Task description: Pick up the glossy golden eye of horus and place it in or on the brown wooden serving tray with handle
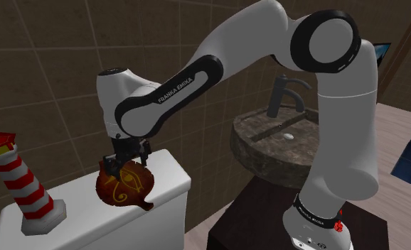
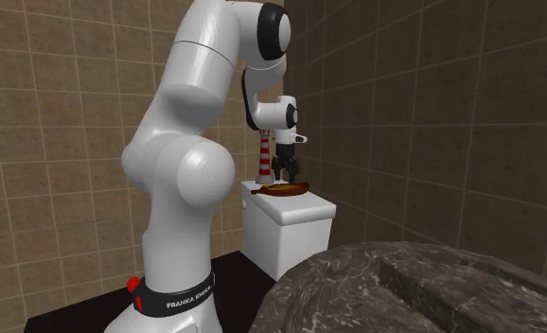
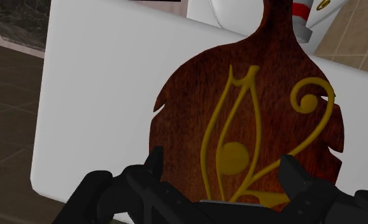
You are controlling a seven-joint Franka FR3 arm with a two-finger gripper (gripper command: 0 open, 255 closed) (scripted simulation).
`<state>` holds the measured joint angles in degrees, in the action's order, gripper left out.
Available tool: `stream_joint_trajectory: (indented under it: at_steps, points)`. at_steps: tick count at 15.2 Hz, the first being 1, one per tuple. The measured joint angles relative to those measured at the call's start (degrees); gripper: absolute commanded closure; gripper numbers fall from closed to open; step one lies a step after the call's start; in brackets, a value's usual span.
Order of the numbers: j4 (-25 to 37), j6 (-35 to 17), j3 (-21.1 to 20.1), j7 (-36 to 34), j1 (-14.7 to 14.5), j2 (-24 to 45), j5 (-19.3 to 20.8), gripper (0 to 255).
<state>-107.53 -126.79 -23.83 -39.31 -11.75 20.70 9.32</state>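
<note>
End effector (image 3: 223, 163) spread over golden eye (image 3: 233, 156) on wooden tray (image 3: 183, 95); striped lighthouse (image 1: 23, 181) nearby.

The pincer (image 3: 223, 160) hides part of the golden eye (image 3: 233, 156).

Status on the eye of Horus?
Gripper open, fingers straddling golden eye of Horus. Eye lies on wooden tray. Striped lighthouse beside tray, apart.
</note>
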Motion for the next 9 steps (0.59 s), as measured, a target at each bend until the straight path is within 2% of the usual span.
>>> stream_joint_trajectory:
  at_steps: [3, 9]
  points:
    - [1.79, 3.47, -0.46, 0.73, 0.35, -1.88, -1.07, 0]
    - [1.76, 4.25, -0.68, 0.74, 0.37, -2.68, -1.45, 0]
